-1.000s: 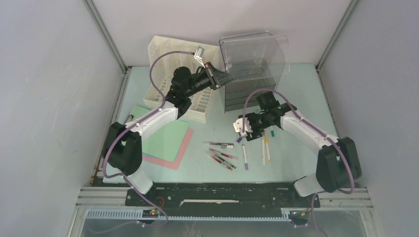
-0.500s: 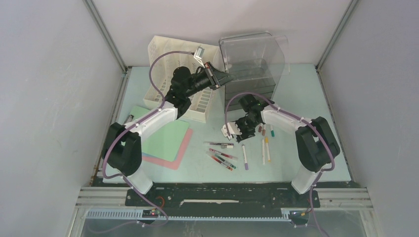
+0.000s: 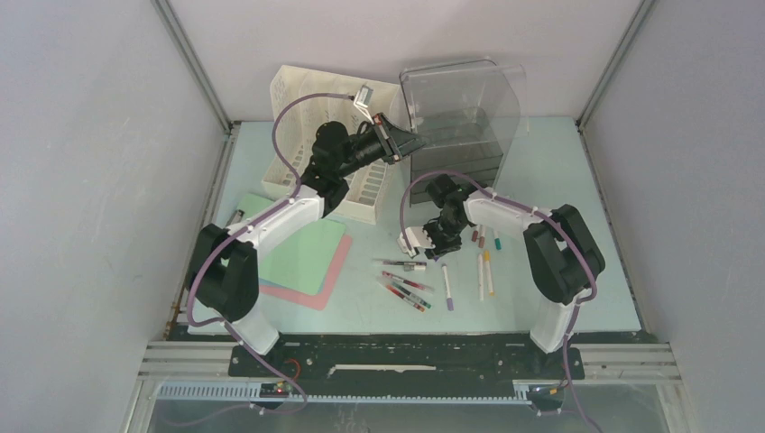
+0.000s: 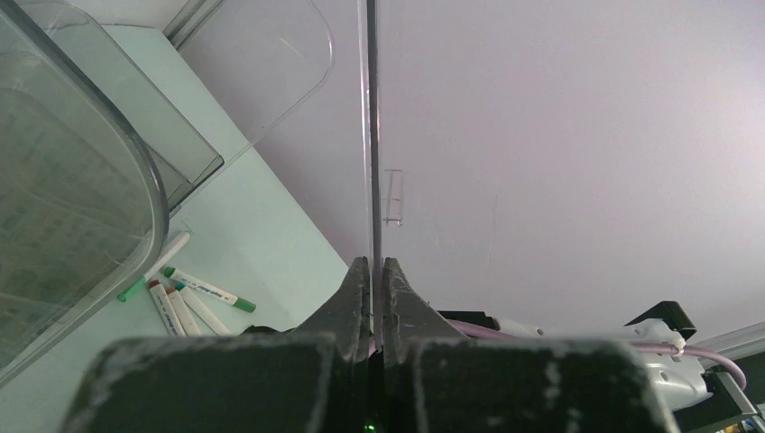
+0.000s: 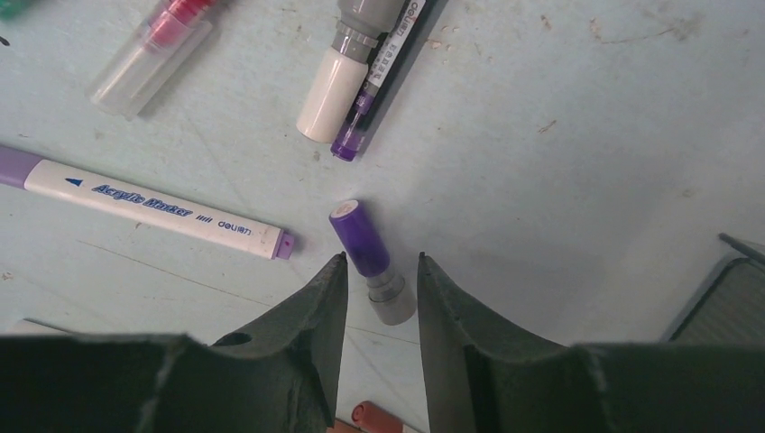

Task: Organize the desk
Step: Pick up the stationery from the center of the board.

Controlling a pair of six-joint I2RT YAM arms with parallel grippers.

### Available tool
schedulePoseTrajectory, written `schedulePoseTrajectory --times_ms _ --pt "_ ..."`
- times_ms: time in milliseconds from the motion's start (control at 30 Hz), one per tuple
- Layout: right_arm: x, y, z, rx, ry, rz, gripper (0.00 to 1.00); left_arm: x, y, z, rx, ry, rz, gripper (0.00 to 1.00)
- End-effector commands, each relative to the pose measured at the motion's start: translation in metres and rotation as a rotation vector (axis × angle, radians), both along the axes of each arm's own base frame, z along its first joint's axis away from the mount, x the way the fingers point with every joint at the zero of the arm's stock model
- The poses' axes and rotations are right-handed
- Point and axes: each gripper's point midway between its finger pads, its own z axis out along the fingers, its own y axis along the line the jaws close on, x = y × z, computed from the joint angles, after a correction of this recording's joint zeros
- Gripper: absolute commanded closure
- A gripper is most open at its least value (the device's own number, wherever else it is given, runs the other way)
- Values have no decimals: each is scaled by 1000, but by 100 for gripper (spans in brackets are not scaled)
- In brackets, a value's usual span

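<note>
At the centre of the desk (image 5: 559,135), the right gripper (image 5: 382,259) is reaching low over the pale mint surface. Its two dark fingers are standing partly apart, with a short purple marker piece (image 5: 359,236) and its grey end lying between the tips. Whether the pads are touching it cannot be told, and the piece is resting on the desk. Just to the left, a white acrylic marker (image 5: 153,209) with purple ends is lying flat. Above it, a grey-and-white pen (image 5: 347,68) and a thin purple-tipped pen (image 5: 383,77) are lying side by side, and a clear pen with a red core (image 5: 153,50) is lying further left. In the top view, these and more markers are lying scattered in front of the right gripper (image 3: 424,239).

Further back, the left gripper (image 4: 376,266) is pinching its fingers tight on the thin edge of a clear plastic cover (image 4: 81,207). The cover is standing over a dark drawer unit (image 3: 451,176) at the rear of the desk (image 3: 550,198). Left of it, a white slotted tray (image 3: 298,99) is leaning against the back wall, and a green sheet (image 3: 302,257) is lying on a pink one near the left arm's base.
</note>
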Motion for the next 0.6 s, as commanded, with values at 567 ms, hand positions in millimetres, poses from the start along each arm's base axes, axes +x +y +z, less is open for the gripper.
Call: schedulePoseTrajectory --times_ms 567 --pt "6 -8 -19 -85 2 -56 64 -20 12 45 -50 -137 -16 100"
